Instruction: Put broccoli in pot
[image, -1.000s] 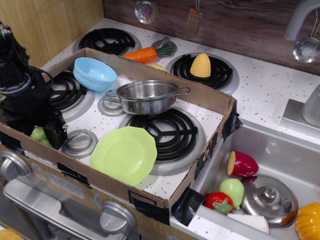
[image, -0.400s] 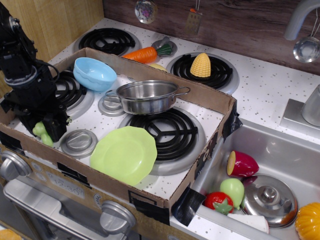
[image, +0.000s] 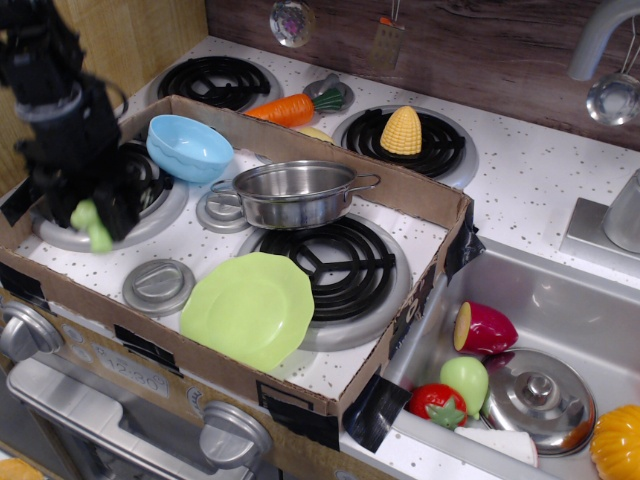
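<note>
I see the flat lime-green plate nearest me. Left of it, my black hand grips the small light-green toy broccoli, held above the counter. Farther back sits the shiny steel pot, well apart from the broccoli.

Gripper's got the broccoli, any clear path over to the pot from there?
Probably yes. The gripper holds the broccoli lifted at the left; the pot sits open and empty, with only the low blue bowl near the route.
</note>
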